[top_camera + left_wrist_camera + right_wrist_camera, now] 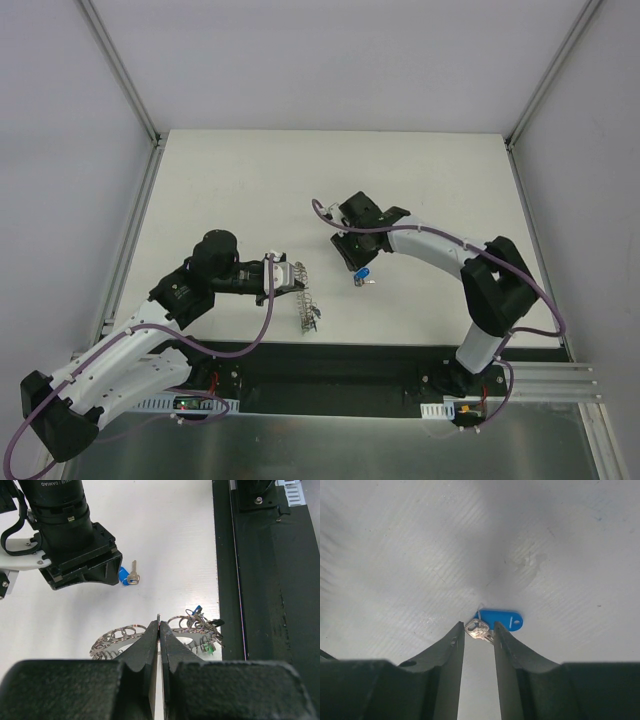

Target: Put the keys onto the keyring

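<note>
Keyring (pixel 308 312): held above table (pixel 230 190), left of centre, near front edge. Thin from above, long axis running away-to-near. Pinched at rim by left gripper (pixel 159 623), jaws fully closed on it. Small keys (pixel 202 622) bunched at one end. Blue-tagged key (pixel 500 620): flat on table, tag pointing sideways in right wrist view, head between tips of right gripper (pixel 479 628). Jaws partly apart, not clamping.

Keyring (pixel 117 636) partly behind left end effector (pixel 159 625)

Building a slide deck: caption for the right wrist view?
Right gripper, jaws slightly parted, straddles a blue-tagged silver key lying on the white table.
</note>
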### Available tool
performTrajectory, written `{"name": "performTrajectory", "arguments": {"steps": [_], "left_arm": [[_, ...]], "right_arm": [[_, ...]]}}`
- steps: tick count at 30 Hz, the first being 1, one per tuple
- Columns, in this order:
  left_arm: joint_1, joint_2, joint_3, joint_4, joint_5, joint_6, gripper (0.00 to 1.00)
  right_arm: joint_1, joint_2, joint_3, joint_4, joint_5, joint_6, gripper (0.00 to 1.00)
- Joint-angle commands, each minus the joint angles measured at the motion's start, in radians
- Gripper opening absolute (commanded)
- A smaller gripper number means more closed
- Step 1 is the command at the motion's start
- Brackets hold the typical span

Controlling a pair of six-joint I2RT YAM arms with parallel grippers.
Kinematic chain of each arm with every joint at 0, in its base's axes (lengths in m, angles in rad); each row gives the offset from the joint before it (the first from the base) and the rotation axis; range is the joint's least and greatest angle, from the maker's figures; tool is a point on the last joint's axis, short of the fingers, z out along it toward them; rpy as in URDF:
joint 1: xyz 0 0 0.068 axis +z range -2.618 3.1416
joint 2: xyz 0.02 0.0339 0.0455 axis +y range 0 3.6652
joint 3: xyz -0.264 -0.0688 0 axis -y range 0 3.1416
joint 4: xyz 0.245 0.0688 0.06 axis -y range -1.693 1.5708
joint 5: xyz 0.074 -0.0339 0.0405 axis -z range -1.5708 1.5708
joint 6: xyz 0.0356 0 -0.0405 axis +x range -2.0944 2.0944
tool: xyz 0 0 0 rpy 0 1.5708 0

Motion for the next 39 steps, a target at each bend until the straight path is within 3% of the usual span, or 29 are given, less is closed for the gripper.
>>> {"name": "performTrajectory", "arguments": {"steps": [1,15,28,34,39], "left_arm": [[-0.011,-0.002,0.02,0.043,0.028,0.006,0.0],[-0.011,0.012,0.021,0.043,0.031,0.003,0.0],[-0.011,0.018,0.021,0.043,0.031,0.003,0.0],[-0.011,0.02,0.021,0.043,0.033,0.003,0.0],[-0.011,0.026,0.021,0.044,0.033,0.003,0.0]], "right_arm": [[-0.033,-0.008,-0.012,0.016,-0.067,0.083,0.31],[-0.067,0.048,-0.043,0.063,-0.126,0.153,0.23],[-0.069,0.06,-0.066,0.066,-0.084,0.166,0.22],[-0.067,0.052,-0.077,0.08,-0.081,0.17,0.16],[-0.069,0.025,-0.098,0.104,-0.057,0.172,0.05]]}}
